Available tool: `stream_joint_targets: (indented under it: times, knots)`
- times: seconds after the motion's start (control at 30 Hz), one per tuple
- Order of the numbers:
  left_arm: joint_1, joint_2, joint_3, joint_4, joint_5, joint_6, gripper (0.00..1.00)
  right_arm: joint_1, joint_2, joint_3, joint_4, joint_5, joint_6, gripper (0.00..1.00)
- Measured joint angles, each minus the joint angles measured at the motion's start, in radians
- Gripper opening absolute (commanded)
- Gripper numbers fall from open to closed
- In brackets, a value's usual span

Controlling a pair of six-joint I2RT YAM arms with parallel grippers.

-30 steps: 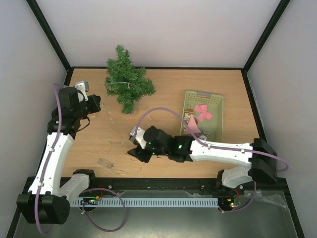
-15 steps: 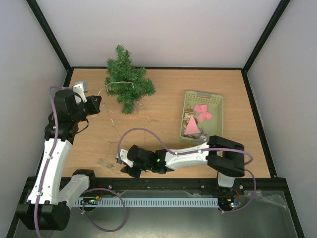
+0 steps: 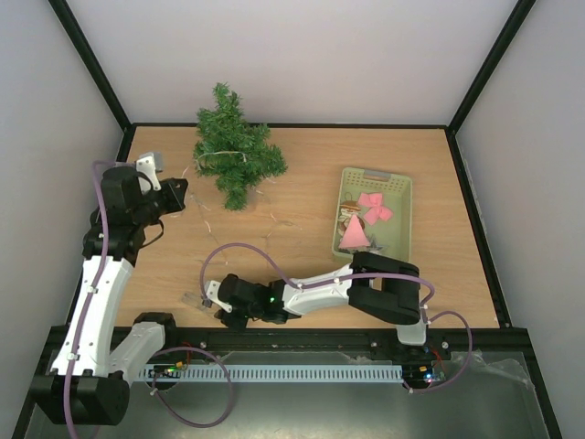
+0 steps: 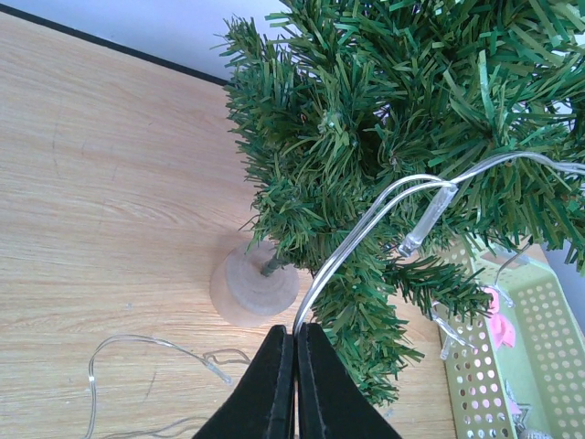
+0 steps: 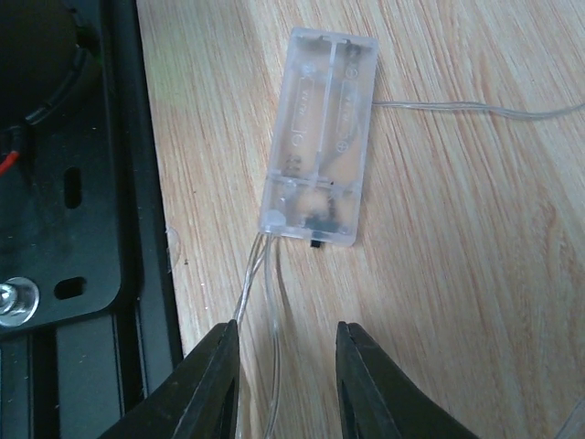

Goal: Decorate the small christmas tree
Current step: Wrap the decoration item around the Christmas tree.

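Note:
The small christmas tree (image 3: 233, 151) stands at the back left on a round wooden base (image 4: 253, 291); its green branches (image 4: 393, 119) fill the left wrist view. A clear light string (image 4: 366, 229) drapes across it. My left gripper (image 3: 174, 195) is beside the tree's left side, shut on the string's wire (image 4: 295, 343). The string's clear battery box (image 5: 322, 137) lies near the table's front edge (image 3: 192, 300). My right gripper (image 5: 285, 366) is open just to the right of the box, its jaws either side of the box's wires, and shows low in the top view (image 3: 215, 300).
A pale green basket (image 3: 395, 187) at the right holds a pink bow (image 3: 375, 207) and other ornaments. Loose string wire trails over the table (image 3: 274, 212). The black frame rail (image 5: 64, 183) runs close beside the battery box.
My right arm has swung left and toward the front edge, from mid-table to the battery box. My left gripper has shifted slightly, still shut on the wire by the tree.

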Motion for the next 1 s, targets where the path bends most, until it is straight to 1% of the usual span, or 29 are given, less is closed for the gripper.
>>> stream_joint_targets:
  times: [0.33, 0.4, 0.53, 0.7, 0.77, 0.83, 1.0]
  knots:
    - [0.0, -0.005, -0.007, 0.001, 0.001, 0.0, 0.02, 0.0, 0.041, 0.017, -0.011, 0.024, -0.012, 0.27]
    - [0.0, -0.005, -0.011, 0.003, 0.002, -0.001, 0.02, 0.0, 0.047, 0.017, -0.012, 0.026, -0.013, 0.22]
    - [0.0, -0.005, -0.02, 0.002, 0.005, -0.001, 0.02, 0.001, 0.055, 0.025, -0.015, 0.033, -0.021, 0.02]
    - [0.0, -0.01, -0.026, 0.0, 0.003, 0.001, 0.02, 0.001, 0.046, 0.029, -0.027, 0.069, -0.031, 0.02]
    - [0.0, -0.011, -0.026, -0.001, -0.005, 0.005, 0.02, 0.001, 0.013, 0.014, -0.035, 0.089, -0.031, 0.02]
    - [0.0, -0.013, -0.026, -0.003, -0.018, 0.011, 0.02, 0.002, -0.052, -0.014, -0.048, 0.117, -0.031, 0.02]
    - [0.0, -0.023, -0.025, -0.012, -0.052, 0.028, 0.02, 0.002, -0.317, -0.095, -0.068, 0.184, -0.029, 0.02]
